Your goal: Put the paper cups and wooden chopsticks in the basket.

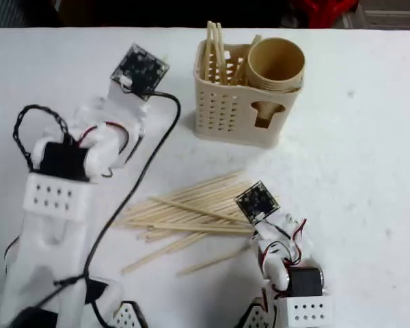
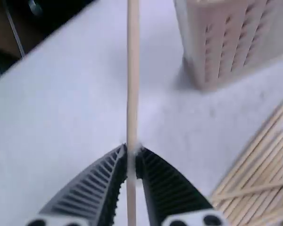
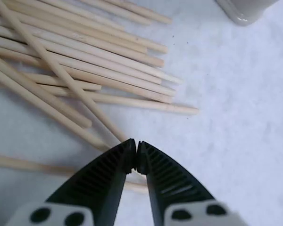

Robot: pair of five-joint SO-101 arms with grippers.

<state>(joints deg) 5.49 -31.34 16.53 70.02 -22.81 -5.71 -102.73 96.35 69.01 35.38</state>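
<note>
Now the left end effector (image 2: pixel 131 154) is clamped on one pale, straight wooden chopstick (image 2: pixel 132 70), near the cream slotted basket (image 1: pixel 236 113). Tan paper cups (image 1: pixel 277 65) and upright sticks (image 1: pixel 215 48) stand inside it. The right end effector (image 3: pixel 136 157), tips together, sits over the loose pile of chopsticks (image 1: pixel 191 212) on the white counter (image 1: pixel 369 171).

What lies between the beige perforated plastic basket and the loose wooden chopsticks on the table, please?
Just bare white table: the high view shows the beige perforated plastic basket and the loose wooden chopsticks apart.
</note>
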